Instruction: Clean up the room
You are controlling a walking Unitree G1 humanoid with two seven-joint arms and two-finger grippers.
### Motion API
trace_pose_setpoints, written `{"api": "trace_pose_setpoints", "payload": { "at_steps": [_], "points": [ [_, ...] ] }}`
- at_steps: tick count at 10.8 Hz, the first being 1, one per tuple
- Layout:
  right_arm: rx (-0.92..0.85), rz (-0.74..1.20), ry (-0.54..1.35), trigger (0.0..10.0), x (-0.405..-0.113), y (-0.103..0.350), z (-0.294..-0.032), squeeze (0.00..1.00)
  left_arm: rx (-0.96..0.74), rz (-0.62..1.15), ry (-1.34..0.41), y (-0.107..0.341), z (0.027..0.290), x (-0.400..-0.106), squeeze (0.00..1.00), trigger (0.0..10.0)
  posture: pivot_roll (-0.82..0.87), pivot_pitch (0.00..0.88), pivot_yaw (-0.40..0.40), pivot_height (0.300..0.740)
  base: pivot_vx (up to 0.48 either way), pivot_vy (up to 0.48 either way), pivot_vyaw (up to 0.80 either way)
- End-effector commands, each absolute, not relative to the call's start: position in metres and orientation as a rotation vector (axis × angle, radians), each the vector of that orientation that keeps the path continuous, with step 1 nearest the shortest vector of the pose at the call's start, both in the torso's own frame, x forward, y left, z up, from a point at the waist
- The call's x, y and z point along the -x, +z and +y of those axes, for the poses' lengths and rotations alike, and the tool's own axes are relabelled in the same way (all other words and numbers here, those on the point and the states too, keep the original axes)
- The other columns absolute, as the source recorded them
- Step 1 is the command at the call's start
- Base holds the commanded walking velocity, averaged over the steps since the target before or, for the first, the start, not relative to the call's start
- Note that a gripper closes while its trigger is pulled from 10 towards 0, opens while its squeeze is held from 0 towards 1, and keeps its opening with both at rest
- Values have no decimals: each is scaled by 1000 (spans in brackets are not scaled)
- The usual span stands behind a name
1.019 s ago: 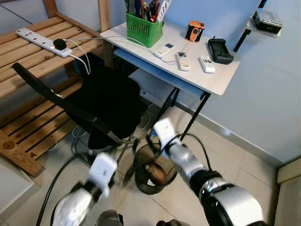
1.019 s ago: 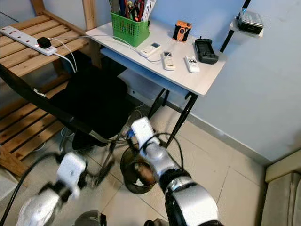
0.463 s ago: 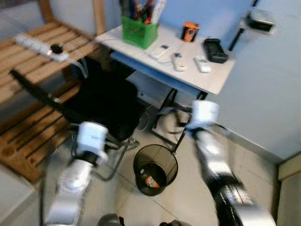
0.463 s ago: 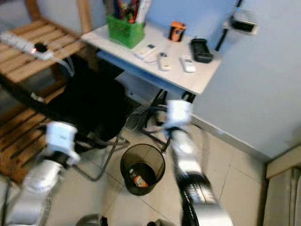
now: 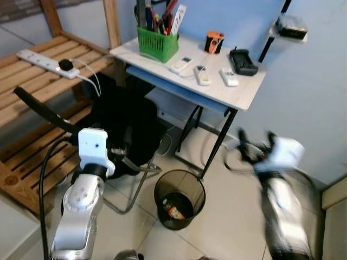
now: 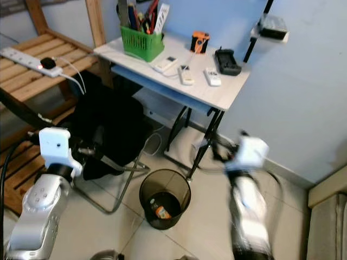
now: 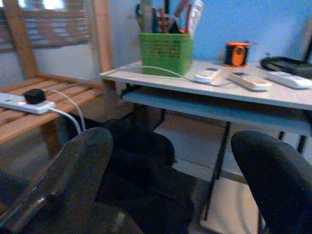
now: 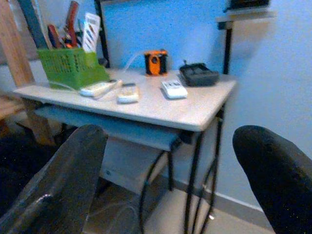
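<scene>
- Your left gripper (image 5: 126, 153) and right gripper (image 5: 242, 147) are both spread and empty, raised either side of the wastebasket (image 5: 179, 198).
- The trash (image 5: 172, 210) already lies inside it.
- Next, I judge, look to the desk (image 5: 246, 92) beyond for clutter.

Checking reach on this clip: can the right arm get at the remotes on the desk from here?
Probably yes: the right gripper is open, raised beside the desk, with no obstacle before the remotes. It is blurred, though.
</scene>
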State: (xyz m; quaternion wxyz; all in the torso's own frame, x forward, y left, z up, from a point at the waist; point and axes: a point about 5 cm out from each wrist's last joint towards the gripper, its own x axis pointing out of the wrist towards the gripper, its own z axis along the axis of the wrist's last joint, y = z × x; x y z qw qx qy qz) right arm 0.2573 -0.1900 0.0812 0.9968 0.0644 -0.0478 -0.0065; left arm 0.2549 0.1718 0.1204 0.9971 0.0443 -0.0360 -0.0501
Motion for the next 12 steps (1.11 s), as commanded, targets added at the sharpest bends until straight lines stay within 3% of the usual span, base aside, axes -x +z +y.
{"api": "trace_pose_setpoints", "payload": {
  "at_steps": [1,2,6,12],
  "points": [
    [-123,-88,14,10000,-250,80,-185,0,-91,-60,-148,119,160,-251,0,10000,59,0,-41,736,0,0,0],
    [-150,-87,14,10000,-242,82,-176,0,-106,-76,-172,124,155,-253,0,10000,52,0,-32,736,0,0,0],
    [-211,-60,95,10000,-271,91,-136,0,-154,-125,-245,139,145,-279,0,10000,24,0,1,736,0,0,0],
    [-183,18,152,10000,-279,76,-119,0,-171,-108,-290,134,130,-283,0,10000,35,0,6,736,308,-364,0]
  ]
}}
